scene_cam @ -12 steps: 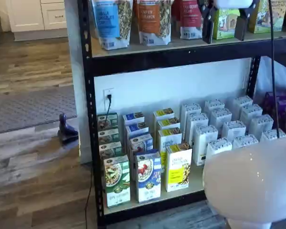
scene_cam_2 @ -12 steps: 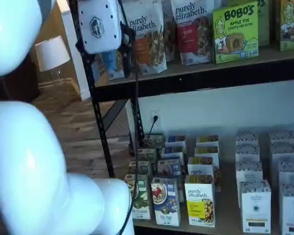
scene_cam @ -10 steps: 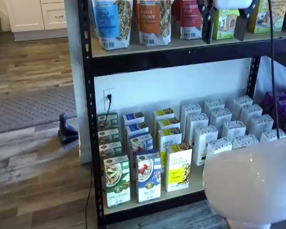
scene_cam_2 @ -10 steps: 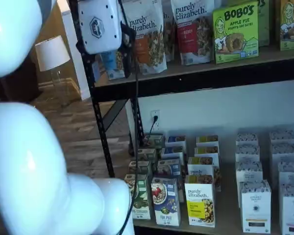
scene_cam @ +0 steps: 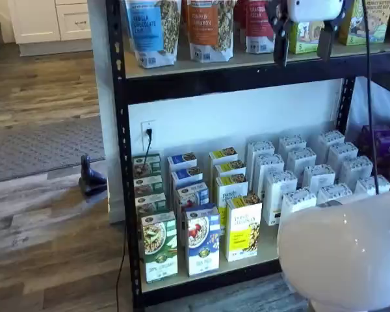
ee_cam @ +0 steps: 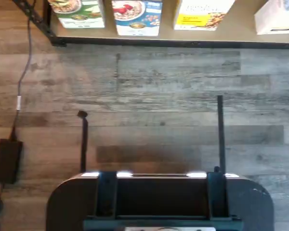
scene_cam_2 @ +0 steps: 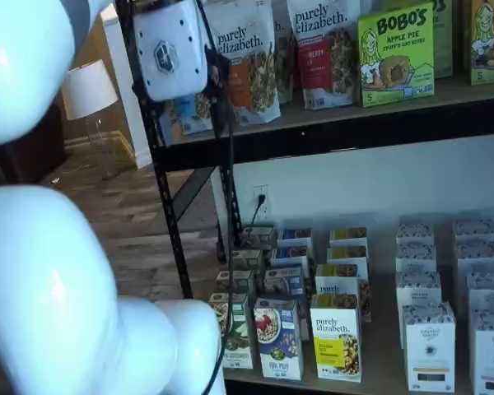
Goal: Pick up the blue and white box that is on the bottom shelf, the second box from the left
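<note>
gripper [scene_cam: 301, 55]: high before upper shelf, fingers parted with plain gap, holding nothing | blue and white box [scene_cam: 202, 239]: upright, front row of bottom shelf [scene_cam: 266, 250], well below gripper

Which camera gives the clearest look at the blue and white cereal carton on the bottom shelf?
A shelf view shows the tall blue and white cereal carton whole and unobstructed. In the other shelf view it is also whole, beside the white arm. The wrist view catches only its lower part.

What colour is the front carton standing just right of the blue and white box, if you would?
Yellow and white; the yellow carton shows best in a shelf view.
</note>
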